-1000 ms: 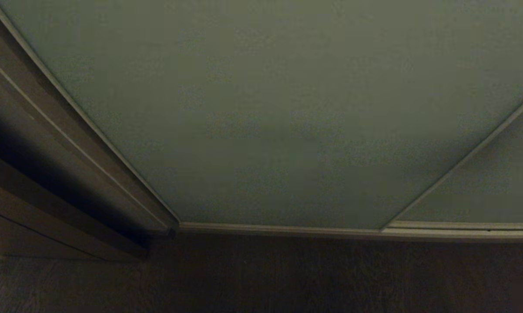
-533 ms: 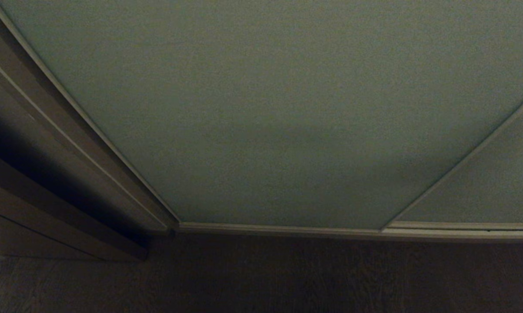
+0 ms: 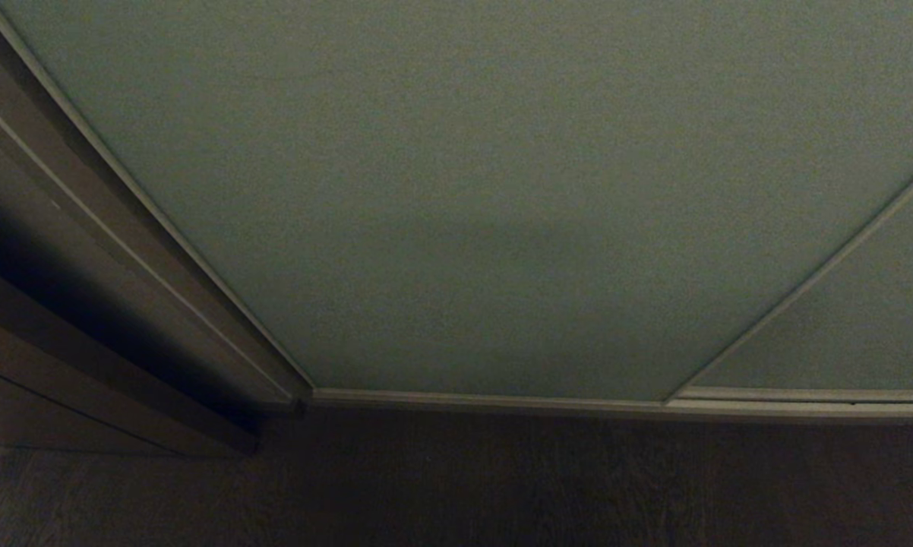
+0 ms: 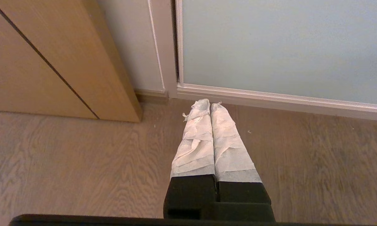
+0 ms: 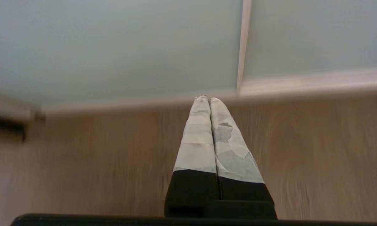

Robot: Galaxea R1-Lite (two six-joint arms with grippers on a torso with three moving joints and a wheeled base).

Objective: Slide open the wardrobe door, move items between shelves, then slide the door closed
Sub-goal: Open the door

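Both claws clenched, empty: left claw (image 4: 210,105) & right claw (image 5: 206,99) low over floor (image 4: 66,163), facing closed sliding wardrobe door (image 3: 487,190).

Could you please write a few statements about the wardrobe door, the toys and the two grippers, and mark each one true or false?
1. The sliding wardrobe door is shut. True.
2. A plush toy lies on the floor. False: no toy shows in any view.
3. The left gripper is shut and holds nothing. True.
4. The right gripper is clamped on the door's frame. False: it is shut on nothing, above the floor.
5. Both arms show in the head view. False: neither does.
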